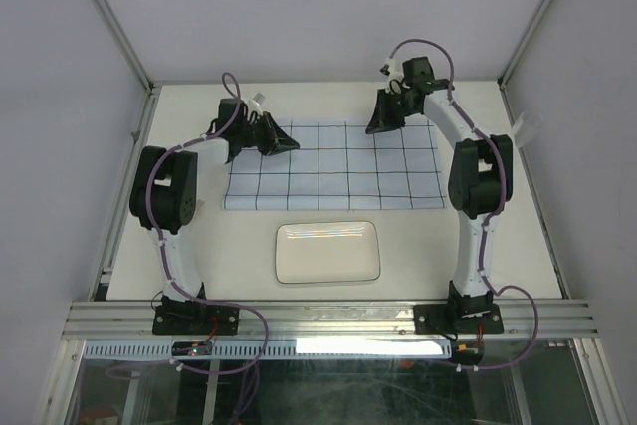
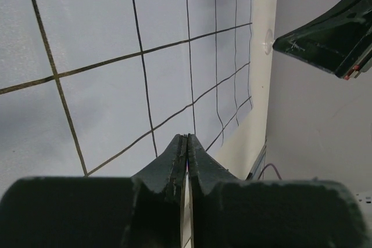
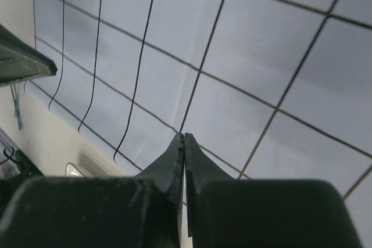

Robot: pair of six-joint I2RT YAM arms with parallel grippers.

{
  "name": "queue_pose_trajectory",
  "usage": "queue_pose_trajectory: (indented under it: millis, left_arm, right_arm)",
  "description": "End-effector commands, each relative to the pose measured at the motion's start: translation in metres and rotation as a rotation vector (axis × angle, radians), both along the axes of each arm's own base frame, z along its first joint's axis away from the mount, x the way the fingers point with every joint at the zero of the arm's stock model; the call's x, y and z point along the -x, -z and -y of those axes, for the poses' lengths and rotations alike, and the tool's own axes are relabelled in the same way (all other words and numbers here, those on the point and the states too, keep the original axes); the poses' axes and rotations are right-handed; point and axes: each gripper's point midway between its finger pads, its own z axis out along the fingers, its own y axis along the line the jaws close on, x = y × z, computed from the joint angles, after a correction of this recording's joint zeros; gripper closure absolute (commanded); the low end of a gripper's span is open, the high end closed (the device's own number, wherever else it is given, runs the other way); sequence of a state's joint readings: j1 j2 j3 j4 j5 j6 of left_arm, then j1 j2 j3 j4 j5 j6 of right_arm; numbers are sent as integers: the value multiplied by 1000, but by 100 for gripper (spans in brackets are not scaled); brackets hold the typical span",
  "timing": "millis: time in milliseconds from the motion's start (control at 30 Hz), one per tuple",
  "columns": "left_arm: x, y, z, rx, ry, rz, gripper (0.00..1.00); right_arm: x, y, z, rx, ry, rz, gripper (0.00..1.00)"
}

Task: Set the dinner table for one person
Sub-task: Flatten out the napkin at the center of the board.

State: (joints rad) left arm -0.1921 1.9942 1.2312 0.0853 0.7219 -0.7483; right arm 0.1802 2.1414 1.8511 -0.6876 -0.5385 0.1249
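Note:
The dinner table (image 1: 229, 256) is a cream-white top with aluminium rails. A pale-blue cloth (image 1: 333, 166) with dark grid lines lies flat across its far half. My left gripper (image 1: 289, 144) is above the cloth, left of centre. In the left wrist view its jaws (image 2: 187, 139) are almost shut above the cloth, with no fabric between the tips. My right gripper (image 1: 373, 129) is at the far edge, right of centre. Its jaws (image 3: 184, 136) are shut over the cloth (image 3: 244, 56). Whether they pinch it does not show.
A white rectangular plate (image 1: 327, 252) lies on the bare table in front of the cloth, between the two arm bases. Grey walls and metal posts close in the table on the left, right and far sides. Each wrist view shows the other gripper (image 2: 325, 39) (image 3: 23, 62) nearby.

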Motion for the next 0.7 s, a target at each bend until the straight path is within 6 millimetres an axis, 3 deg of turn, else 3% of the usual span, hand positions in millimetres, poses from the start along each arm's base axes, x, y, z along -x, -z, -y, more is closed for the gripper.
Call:
queue_pose_trajectory:
  millis: [0,200,433,667]
  left_arm:
    - [17,-48,28,41,90,113,96]
    - [52,-17,57,-30,188,47,96]
    - [77,25,57,-113,229,-8,96]
    - [91,34,61,-132,240,-7,97]
  right_arm:
    - [41,-9,-32,-17,-164,-53,100]
    - [87,6,-61,-9,-278,-141,100]
    - [132,27,-82,-35,-344,-200,100]
    - [155,34,-97,-41,-361,-213,100]
